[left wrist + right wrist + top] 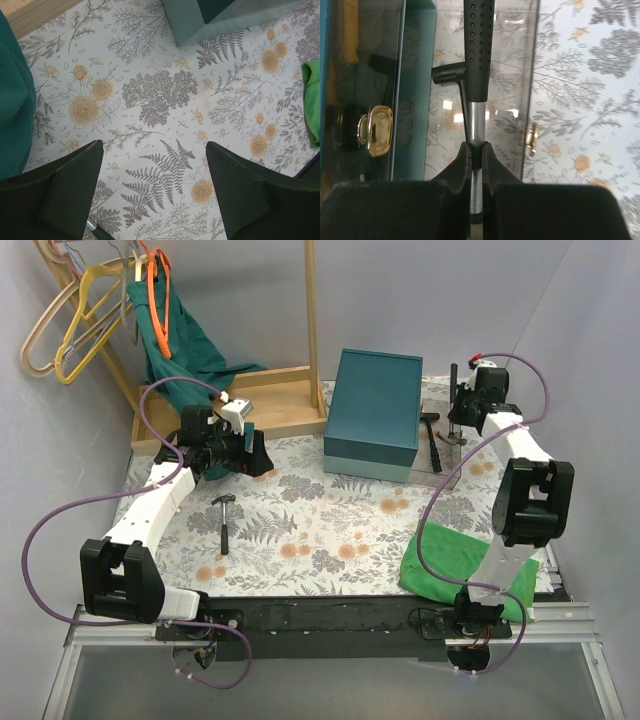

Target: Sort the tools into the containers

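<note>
My right gripper (pixel 458 418) (pixel 476 150) is shut on the metal shaft of a hammer (pixel 479 50) with a black dotted grip, held over the clear lidless container (pixel 447 455) (pixel 520 90) to the right of the teal box (pixel 375 410). Another hammer (pixel 432 435) (pixel 449 75) lies inside that container. My left gripper (pixel 248 452) (pixel 155 175) is open and empty above the floral cloth. A third hammer (pixel 225 520) lies on the cloth in front of it; its handle tip (pixel 97 231) shows by my left finger.
A green cloth (pixel 460 565) (pixel 311 100) lies at the front right. A wooden rack (pixel 280 405) with hangers (pixel 75 315) and a hanging green garment (pixel 175 340) (pixel 12 100) stands at the back left. The teal box corner (pixel 215 17) is ahead of the left gripper.
</note>
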